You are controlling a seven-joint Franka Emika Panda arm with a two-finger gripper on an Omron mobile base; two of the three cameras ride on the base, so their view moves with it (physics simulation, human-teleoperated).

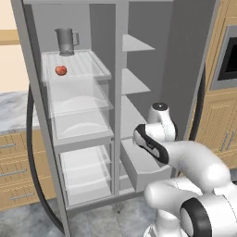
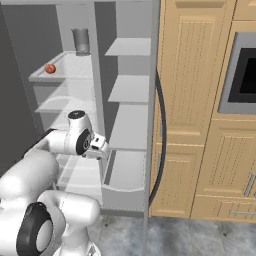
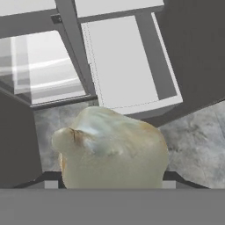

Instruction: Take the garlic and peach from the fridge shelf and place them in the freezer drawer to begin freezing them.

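The garlic (image 3: 112, 149), a lumpy off-white bulb, looms large in the hand view, held between the two dark fingertips (image 3: 176, 178) of my gripper (image 3: 112, 182), which is shut on it. Below it lies the open freezer drawer (image 3: 118, 61), a pale grey box pulled out of the right-hand compartment (image 1: 139, 173) (image 2: 125, 172). In the right base view the hand (image 2: 97, 145) hovers just left of and above that drawer. The red-orange peach (image 1: 60, 70) (image 2: 50, 68) rests on the ribbed translucent fridge shelf (image 1: 88, 62) (image 2: 70, 67), high up on the left.
A grey pitcher (image 1: 66, 40) (image 2: 81, 41) stands at the back of the same shelf. Clear bins (image 1: 78, 111) stack below it. Plain grey shelves (image 1: 134, 83) sit above the drawer. The open fridge door (image 1: 37, 115) flanks the left; wooden cabinets (image 2: 190, 100) and an oven (image 2: 245, 70) are to the right.
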